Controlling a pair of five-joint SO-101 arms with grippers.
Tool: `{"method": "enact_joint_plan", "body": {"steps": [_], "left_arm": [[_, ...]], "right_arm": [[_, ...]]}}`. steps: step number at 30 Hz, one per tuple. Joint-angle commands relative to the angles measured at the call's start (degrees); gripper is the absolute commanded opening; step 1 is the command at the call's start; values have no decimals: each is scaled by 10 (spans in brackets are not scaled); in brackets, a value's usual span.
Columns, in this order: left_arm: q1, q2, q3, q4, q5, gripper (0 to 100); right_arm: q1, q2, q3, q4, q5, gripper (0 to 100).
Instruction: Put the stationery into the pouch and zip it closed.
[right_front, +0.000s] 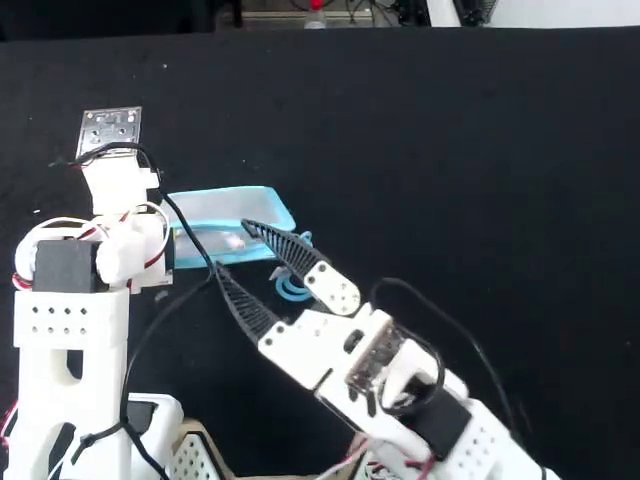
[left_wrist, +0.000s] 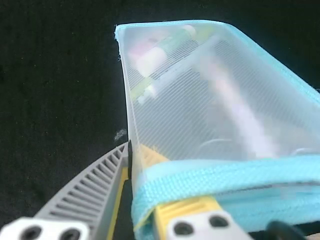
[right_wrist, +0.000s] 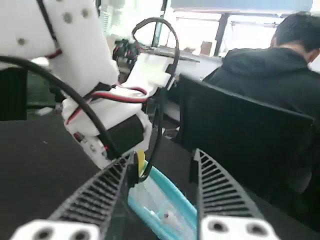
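A translucent pouch (right_front: 232, 214) with a light blue zipper edge lies on the black table. It holds a pen (left_wrist: 240, 115) and other stationery (left_wrist: 150, 60). My left gripper (left_wrist: 131, 152) is shut on the pouch's (left_wrist: 200, 90) end, one grey ribbed finger (left_wrist: 92, 185) outside it and a yellow one against the zipper band. The left gripper (right_front: 168, 250) sits under its white wrist. My right gripper (right_front: 230, 246) stands open at the pouch's near edge, its black fingers on either side of it. A blue pull loop (right_front: 291, 285) lies beside the right gripper (right_wrist: 164, 156), on the near side of the pouch (right_wrist: 167, 212).
The black table (right_front: 460, 160) stretches wide and bare to the right and far side. The left arm's white base (right_front: 65, 340) stands at the near left, with a cable (right_front: 160, 310) hanging across toward the right arm.
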Motion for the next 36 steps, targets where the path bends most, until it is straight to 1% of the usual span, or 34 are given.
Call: {"method": "enact_joint_plan", "body": {"steps": [1, 5, 10, 14, 18, 25, 30, 36], "left_arm": [[-7, 4, 3, 2, 3, 30], [-7, 4, 3, 2, 3, 30], [-7, 4, 3, 3, 3, 30], [-7, 4, 3, 3, 3, 30], [-7, 4, 3, 3, 3, 30], [-7, 4, 3, 1, 3, 30], [-7, 4, 3, 1, 3, 30], [-7, 4, 3, 0, 3, 30]], "right_arm": [[-12, -10, -129, 119, -3, 172], [0, -10, -203, 207, 0, 172], [103, -10, -231, 302, -3, 172], [174, -10, -182, 362, -3, 175], [202, -11, -107, 353, -3, 177], [201, -12, -11, 301, -3, 177], [203, -12, 60, 228, 1, 177], [206, -12, 110, 129, 1, 177]]}}
